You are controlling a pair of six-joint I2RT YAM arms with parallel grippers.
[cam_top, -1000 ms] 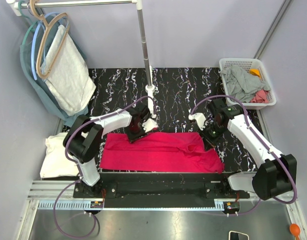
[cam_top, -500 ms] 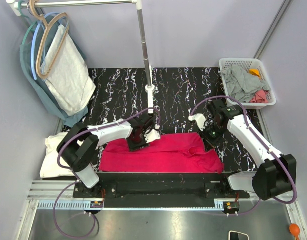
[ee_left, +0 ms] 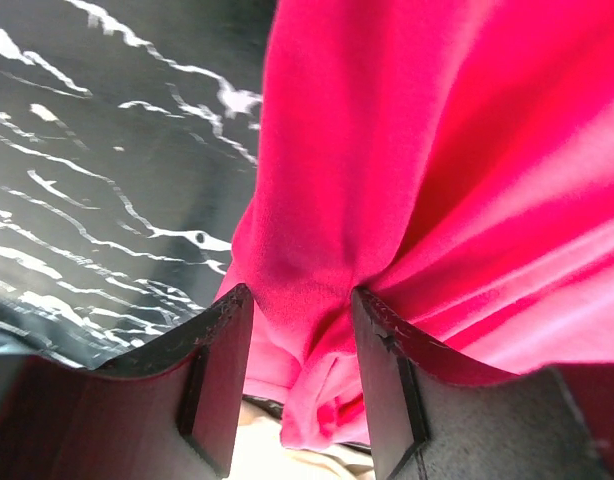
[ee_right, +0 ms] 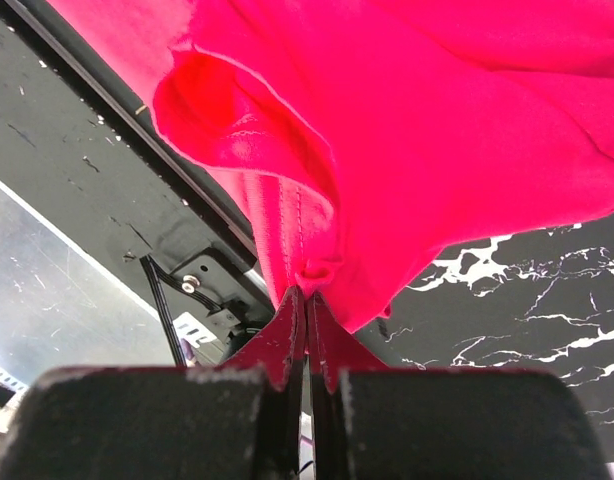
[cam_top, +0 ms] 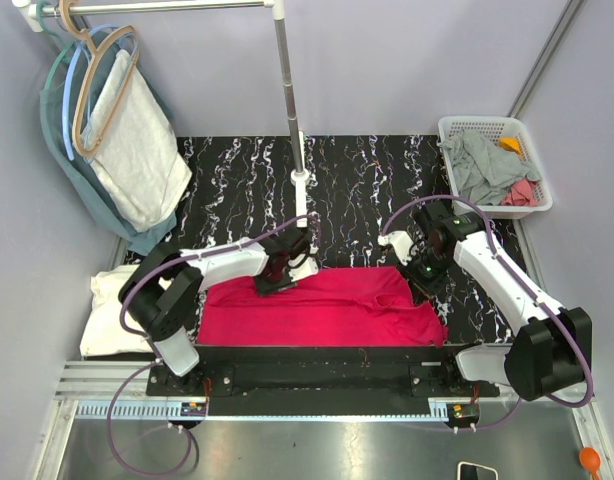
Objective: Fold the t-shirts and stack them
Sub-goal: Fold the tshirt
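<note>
The crimson red t-shirt [cam_top: 327,305] lies spread across the near part of the table, folded to a long band. My left gripper [cam_top: 271,283] sits at its back left edge. In the left wrist view the left gripper [ee_left: 302,340] is open, and a loose bunch of the red t-shirt [ee_left: 437,150] hangs between its fingers [ee_left: 222,370] without being squeezed. My right gripper [cam_top: 419,274] is at the shirt's back right corner. In the right wrist view the right gripper [ee_right: 307,300] is shut on a pinched fold of the red t-shirt [ee_right: 437,130]. A cream-white t-shirt [cam_top: 112,310] lies folded at the left.
A white basket [cam_top: 445,128] at the back right holds grey [cam_top: 482,165] and pink [cam_top: 523,193] garments. A rack pole [cam_top: 290,110] stands at the table's back middle. Hangers with a speckled cloth [cam_top: 137,150] and a teal garment [cam_top: 92,200] hang at the back left.
My left gripper has come forward and down along the shirt's back left edge, and its jaws have parted slightly. The right gripper has kept its hold and hardly moved.
</note>
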